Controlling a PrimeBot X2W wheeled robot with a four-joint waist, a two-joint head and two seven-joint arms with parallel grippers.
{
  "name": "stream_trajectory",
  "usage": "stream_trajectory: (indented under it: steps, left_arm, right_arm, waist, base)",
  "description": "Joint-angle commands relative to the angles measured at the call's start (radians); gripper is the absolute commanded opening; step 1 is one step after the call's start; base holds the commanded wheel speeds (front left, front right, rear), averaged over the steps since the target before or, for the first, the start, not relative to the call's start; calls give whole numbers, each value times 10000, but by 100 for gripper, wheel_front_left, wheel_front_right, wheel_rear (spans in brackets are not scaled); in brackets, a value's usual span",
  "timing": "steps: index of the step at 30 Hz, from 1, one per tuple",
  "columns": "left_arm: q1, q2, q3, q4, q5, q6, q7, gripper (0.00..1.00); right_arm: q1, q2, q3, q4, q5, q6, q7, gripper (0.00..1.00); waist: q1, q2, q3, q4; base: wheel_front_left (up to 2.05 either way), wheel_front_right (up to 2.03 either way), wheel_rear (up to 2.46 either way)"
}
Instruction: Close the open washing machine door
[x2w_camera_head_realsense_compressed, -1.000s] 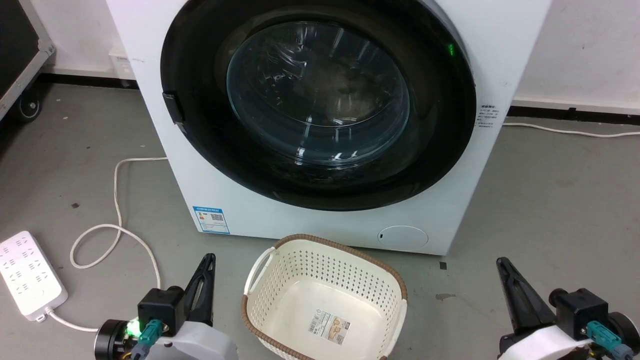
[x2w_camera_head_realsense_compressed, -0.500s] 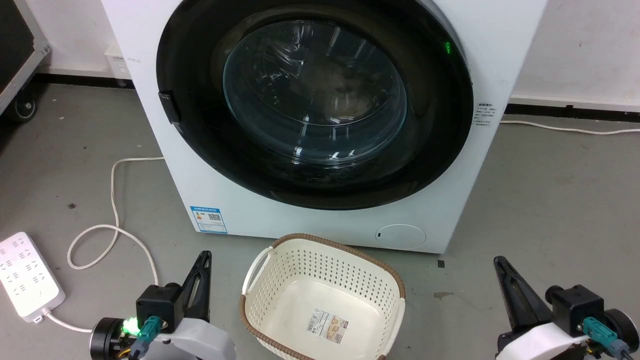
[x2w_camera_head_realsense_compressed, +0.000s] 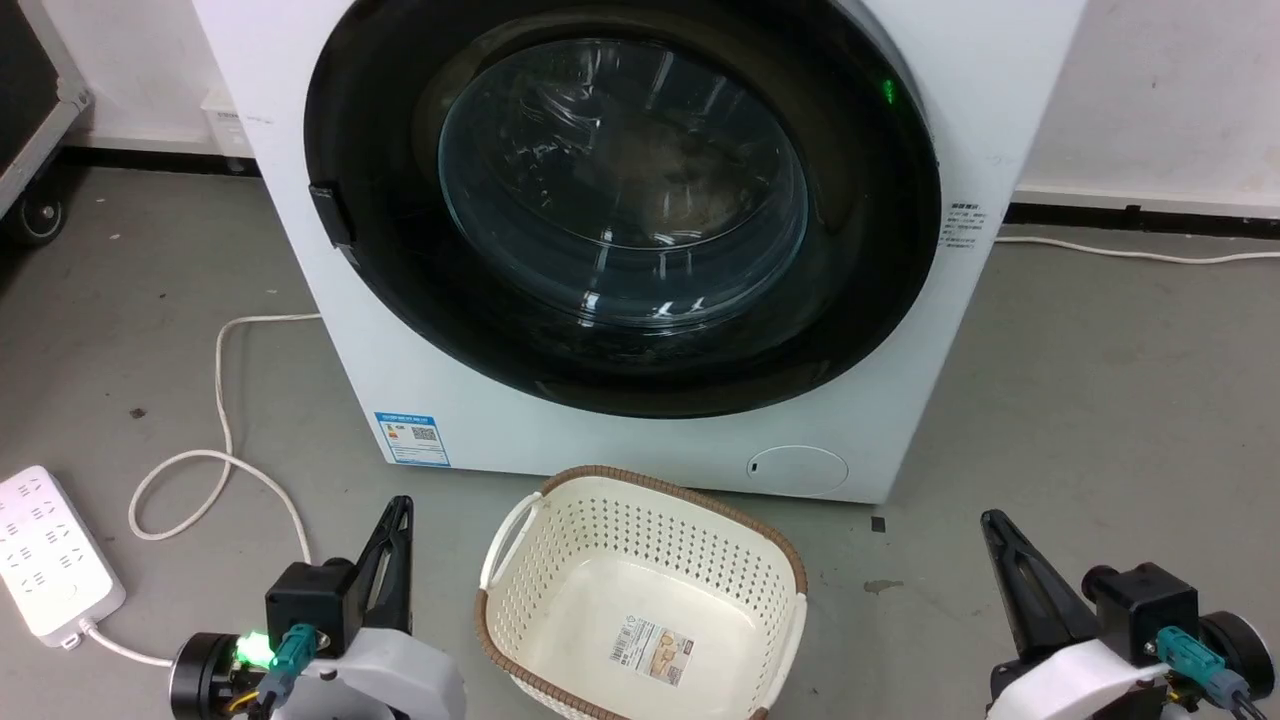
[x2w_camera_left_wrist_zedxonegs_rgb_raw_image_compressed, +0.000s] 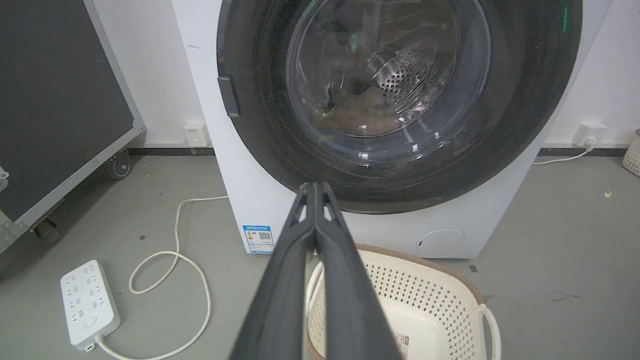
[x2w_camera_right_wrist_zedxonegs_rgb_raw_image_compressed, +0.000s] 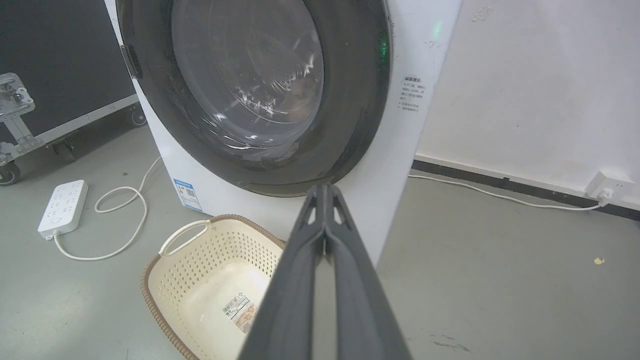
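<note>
- Head view: the washing machine door (x2w_camera_head_realsense_compressed: 620, 200) fills the upper middle of the frame and appears to lie flush against the white machine (x2w_camera_head_realsense_compressed: 420, 400). I cannot tell whether its latch has caught.
- The left gripper (x2w_camera_head_realsense_compressed: 398, 510), lower left, has its fingers pressed together on nothing, and the left wrist view confirms this.
- The right gripper (x2w_camera_head_realsense_compressed: 990, 522), lower right, is likewise closed and empty. Both are well apart from the door.
- Risk: if the door is unlatched, a narrow fingertip pushing on the glossy bulging glass could skid off it.
- Risk: the basket (x2w_camera_head_realsense_compressed: 650, 530) stands just below the door, so a low reach forward could strike it.
- Risk: the white cable (x2w_camera_head_realsense_compressed: 222, 400) loops on the floor at left and could snag the base.
</note>
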Motion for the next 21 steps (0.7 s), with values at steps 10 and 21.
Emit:
stream_trajectory:
  steps: [10, 21]
  left_arm:
    - [85, -55, 126, -236, 217, 152, 239, 0]
    - [93, -95, 233, -415, 367, 244, 459, 0]
  right_arm:
    - [-213, 66, 68, -160, -103, -7, 236, 0]
    - [-263, 74, 124, -246, -162, -7, 446, 0]
  waist:
    - [0, 0, 25, -53]
    - [-1, 0, 50, -107]
  base:
    - [0, 0, 0]
    - [0, 0, 0]
